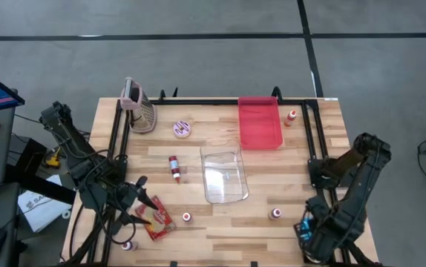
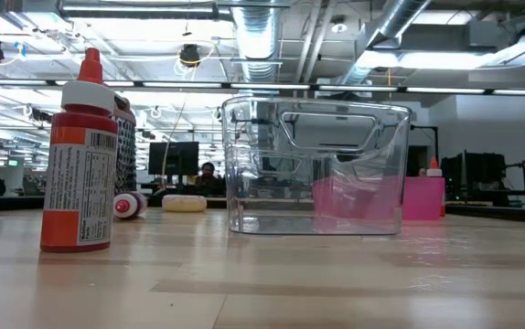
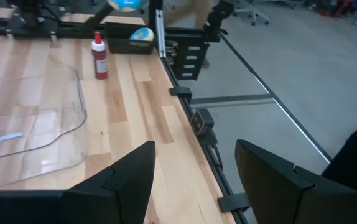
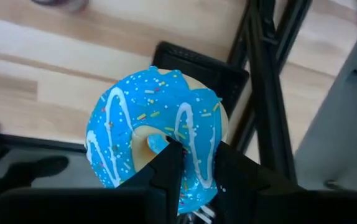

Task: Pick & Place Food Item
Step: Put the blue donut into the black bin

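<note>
High view, table: a pale wooden plank table edged by a black metal frame.
High view, containers: a clear plastic bin sits near the middle; a red translucent tray lies beyond it toward the far edge.
High view, small items: a metal box grater with a pink handle stands at the far left corner, a pink-frosted doughnut lies beside it, and a red sauce bottle lies left of the clear bin.
High view, left gripper: the left gripper hangs over the near left corner above a red snack packet; its fingers are spread and hold nothing.
High view, right gripper: the right gripper is at the near right corner, pointing steeply down beside the frame.
Low view: a red squeeze bottle with a white label stands on the left, the clear bin in the centre, the red tray behind it on the right; neither gripper shows here.
Left wrist view: the two dark fingers stand wide apart with bare table and frame rail between them; the clear bin's rim is off to one side.
Right wrist view, task item: a blue-frosted doughnut with white stripes and sprinkles is pinched at its edge between the right gripper's narrowly set fingers, lifted above the black frame at the table corner.
</note>
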Controlling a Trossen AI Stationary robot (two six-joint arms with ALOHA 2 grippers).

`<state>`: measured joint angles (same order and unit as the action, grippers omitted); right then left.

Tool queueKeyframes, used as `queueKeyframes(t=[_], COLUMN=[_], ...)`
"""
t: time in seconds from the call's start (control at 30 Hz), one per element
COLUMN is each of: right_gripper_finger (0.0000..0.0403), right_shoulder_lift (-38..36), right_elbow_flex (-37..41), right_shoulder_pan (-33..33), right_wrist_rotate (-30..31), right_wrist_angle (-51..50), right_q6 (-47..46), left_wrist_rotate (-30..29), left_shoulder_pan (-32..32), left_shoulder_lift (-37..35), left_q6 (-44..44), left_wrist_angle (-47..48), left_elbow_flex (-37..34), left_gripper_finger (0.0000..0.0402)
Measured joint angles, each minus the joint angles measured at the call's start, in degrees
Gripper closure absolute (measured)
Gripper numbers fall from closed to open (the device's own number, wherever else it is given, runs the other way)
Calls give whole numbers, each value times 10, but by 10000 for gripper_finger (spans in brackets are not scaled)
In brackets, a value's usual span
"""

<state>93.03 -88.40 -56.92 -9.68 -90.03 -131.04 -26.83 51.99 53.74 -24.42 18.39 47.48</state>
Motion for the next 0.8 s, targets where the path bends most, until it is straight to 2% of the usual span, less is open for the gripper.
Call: queueKeyframes(t=[0.43, 0.7, 0.8], right_gripper_finger=[322, 322, 322], right_shoulder_lift=[10, 10, 11], right_elbow_flex=[35, 107, 123], right_shoulder_pan=[-47, -71, -76], right_wrist_rotate=[-38, -54, -54], right_wrist_angle=[21, 149, 165], right_q6=[-4, -5, -5], left_wrist_rotate=[-32, -34, -36], left_shoulder_pan=[0, 0, 0], left_shoulder_lift=[0, 1, 9], left_q6=[-45, -46, -48], left_wrist_angle=[-1, -19, -25], left_elbow_flex=[0, 0, 0], left_gripper_finger=[183, 183, 183])
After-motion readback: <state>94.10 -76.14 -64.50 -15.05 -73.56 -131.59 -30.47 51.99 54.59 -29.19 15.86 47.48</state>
